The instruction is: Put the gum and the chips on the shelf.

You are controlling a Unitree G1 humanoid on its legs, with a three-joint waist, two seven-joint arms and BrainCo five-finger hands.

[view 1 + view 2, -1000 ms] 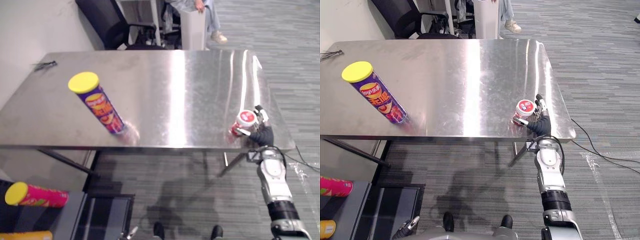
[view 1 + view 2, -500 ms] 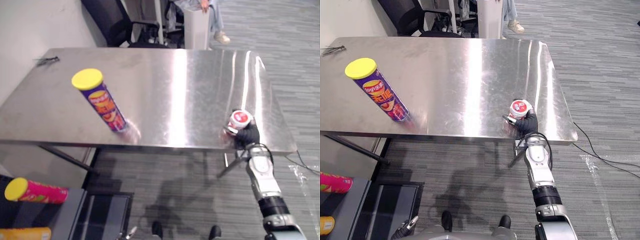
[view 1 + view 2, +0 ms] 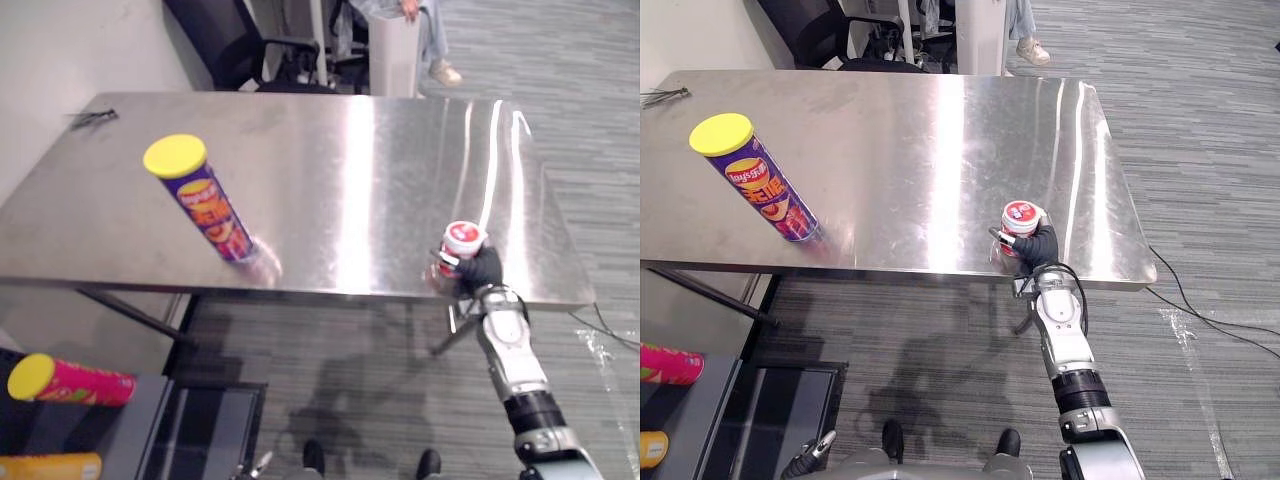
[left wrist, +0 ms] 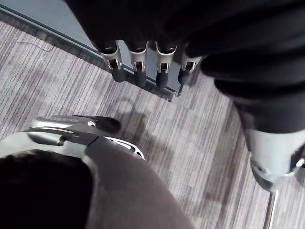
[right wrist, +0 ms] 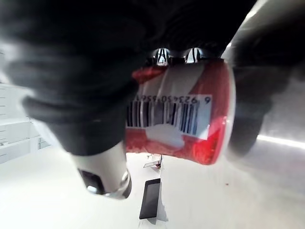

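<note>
right hand (image 3: 1038, 245) was clenched round gum tub (image 3: 1021, 217), red with white lid, lower right of frame by front edge of steel table (image 3: 350, 150); couldn't tell if tub touched tabletop; chips can (image 3: 205, 205), purple with yellow lid, stood on table at left of frame, well apart from gum; left hand (image 4: 139, 71) hung over carpet, fingers straight, holding nothing; pink can (image 3: 70, 383) lay at lower left, below table level

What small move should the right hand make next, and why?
Probably lift the gum tub clear of the table: the right hand is curled round it by the near edge, and the chips can stands apart, far to its left.
</note>
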